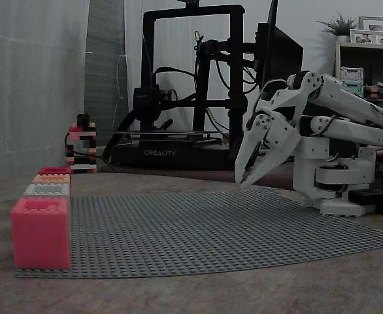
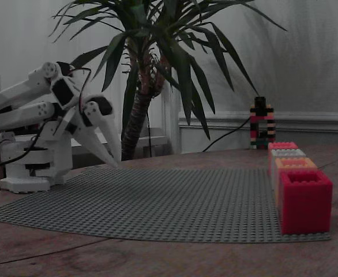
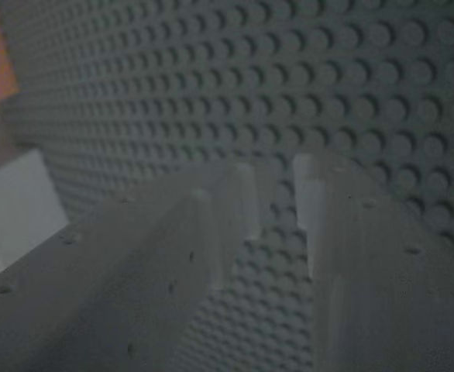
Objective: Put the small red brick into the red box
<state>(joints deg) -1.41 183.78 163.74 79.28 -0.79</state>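
My white gripper (image 1: 242,182) hangs tip-down just above the grey studded baseplate (image 1: 211,229), near the arm's end of it. In the wrist view the gripper (image 3: 275,167) is open by a narrow gap, and only baseplate (image 3: 366,77) studs show between the fingers. Across the plate stands a row of open brick boxes. A pinkish-red box (image 1: 40,232) ends the row on one side and a red box (image 2: 304,199) on the other. Between them sit a grey box (image 2: 287,153) and an orange box (image 2: 295,164). The gripper (image 2: 114,164) is far from all of them.
A small tower of mixed bricks (image 1: 82,147) stands beyond the row, off the plate. A black 3D printer (image 1: 191,85) fills the space behind the table in one fixed view. A potted palm (image 2: 151,75) stands behind it in the other. Bare table rings the baseplate.
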